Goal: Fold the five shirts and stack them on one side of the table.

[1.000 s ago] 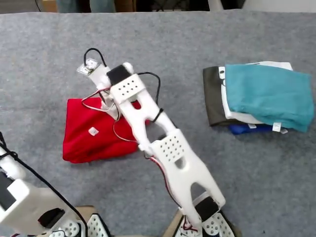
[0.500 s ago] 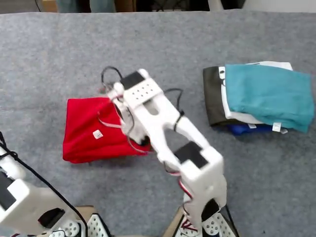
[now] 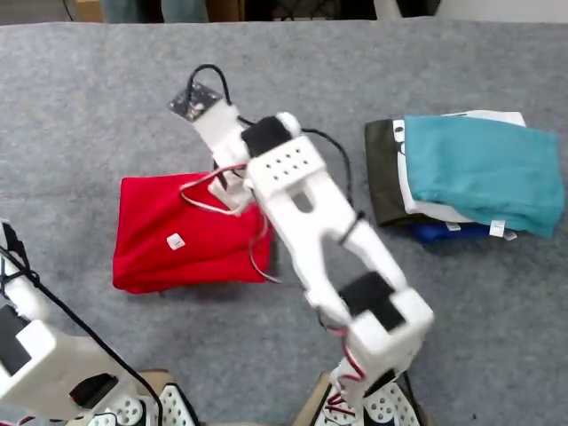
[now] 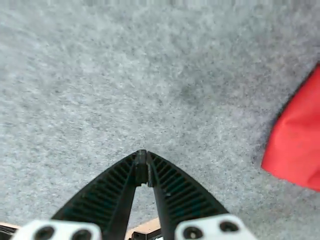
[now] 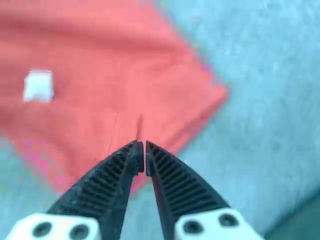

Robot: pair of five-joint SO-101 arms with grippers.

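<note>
- Swung round in the last second, the right arm now has its wrist over the far right corner of the red shirt (image 3: 160, 213) and its elbow drawn toward the table's (image 3: 89, 89) near edge. The shirt has barely shifted.
- Folded into a rough square, white label (image 3: 175, 240) up, the red shirt lies left of the table's middle, well apart from the stack (image 3: 383, 173) near the right edge.
- Four colours show in that stack, with a teal shirt (image 3: 484, 169) on top, so I judge the red one to be the last to go over.
- My right gripper (image 5: 140, 146) hangs over the red cloth with its jaws pressed together and nothing between them.
- My left gripper (image 4: 142, 156) sits by the near left corner over bare grey felt, jaws likewise clenched on nothing, with the red shirt's edge off to one side.
- I expect the shirt to be light, soft and limp. Pinched by a single layer, it would likely fall open.
- The hold I would take is on a folded edge near a corner, pinching through all layers, ideally with one gripper at each end of that edge.
</note>
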